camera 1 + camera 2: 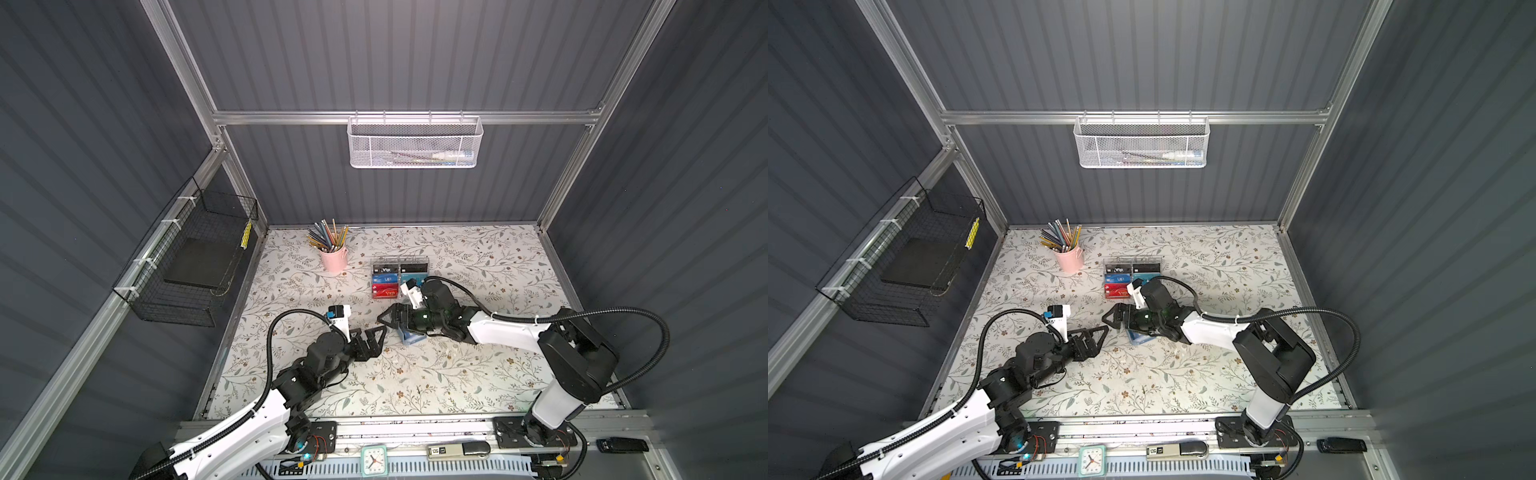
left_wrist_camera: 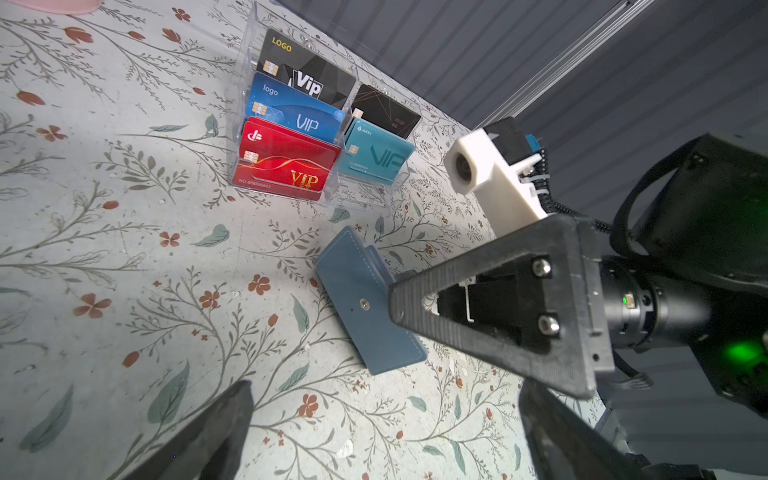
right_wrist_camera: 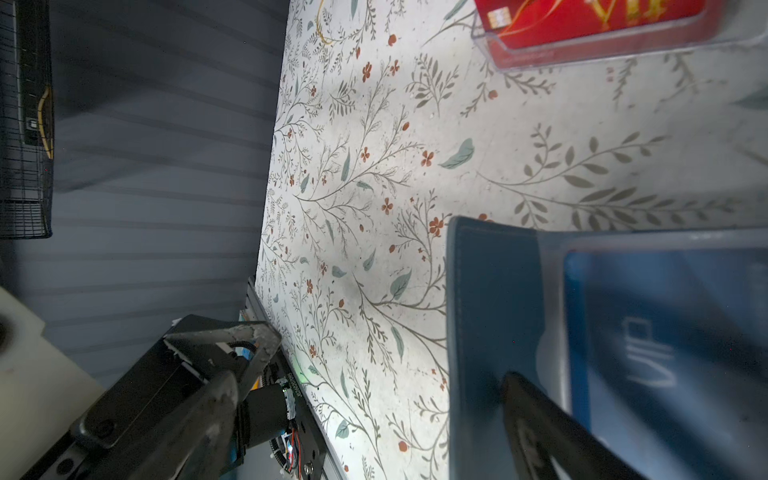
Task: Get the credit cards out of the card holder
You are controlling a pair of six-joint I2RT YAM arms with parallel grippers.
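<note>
A floral table (image 1: pixel 457 374) is enclosed by grey ribbed walls (image 1: pixel 415 62); left claw (image 1: pixel 379 340) and right claw (image 1: pixel 388 322) are held wide open, nothing gripped, the right over the card holder (image 1: pixel 412 338)

Dark ribbed walls (image 1: pixel 415 54) fill the upper frame around me, braced by aluminium rails (image 1: pixel 291 117); a brightly lit floral tabletop (image 1: pixel 436 382) spreads below.

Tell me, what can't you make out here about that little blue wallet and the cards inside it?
- Card holder: in both top views the right gripper and its arm cover most of it.
- Blue card in its clear sleeve: in the right wrist view it is blurred and cut off by the frame edge.
- Whether more cards sit inside: in the left wrist view the cover hides the sleeves.
- White mesh basket: its contents are too small in the top views.
</note>
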